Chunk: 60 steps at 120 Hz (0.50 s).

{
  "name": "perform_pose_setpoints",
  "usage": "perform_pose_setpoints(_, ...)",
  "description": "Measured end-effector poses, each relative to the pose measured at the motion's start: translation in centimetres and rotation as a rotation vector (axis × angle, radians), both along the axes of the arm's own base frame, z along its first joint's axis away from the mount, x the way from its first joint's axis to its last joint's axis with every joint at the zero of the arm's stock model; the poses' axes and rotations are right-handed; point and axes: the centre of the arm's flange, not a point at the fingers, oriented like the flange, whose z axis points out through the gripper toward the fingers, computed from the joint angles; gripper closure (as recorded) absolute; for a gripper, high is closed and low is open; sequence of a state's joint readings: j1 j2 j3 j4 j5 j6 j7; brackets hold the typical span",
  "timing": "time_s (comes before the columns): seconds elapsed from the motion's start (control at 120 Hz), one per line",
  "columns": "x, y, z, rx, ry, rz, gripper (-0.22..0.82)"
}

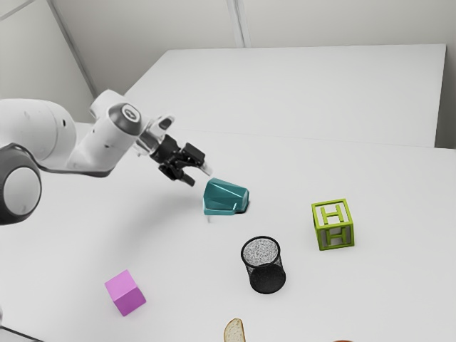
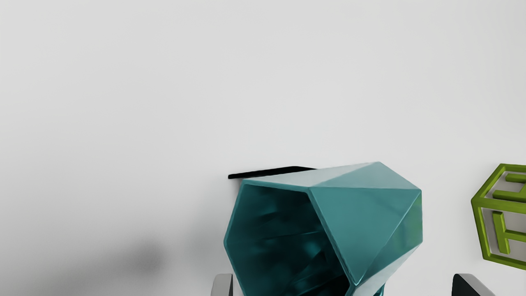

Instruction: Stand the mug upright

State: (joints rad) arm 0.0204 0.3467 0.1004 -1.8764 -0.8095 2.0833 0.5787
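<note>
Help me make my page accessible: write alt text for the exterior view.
A teal mug lies on its side on a white table, a robot's open hand near it. Also there: a green block, black mesh cup, pink cube and bread slice.

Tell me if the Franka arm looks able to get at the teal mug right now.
Probably yes. The gripper is open close by the tipped teal mug, with nothing standing between them, and the green letter block sits off beyond the mug.
</note>
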Motion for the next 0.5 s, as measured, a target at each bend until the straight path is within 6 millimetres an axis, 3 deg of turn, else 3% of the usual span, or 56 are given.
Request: perform_pose_setpoints(0.5,-0.9,-1.6,-3.9,-0.185,-0.051,0.027,0.03)
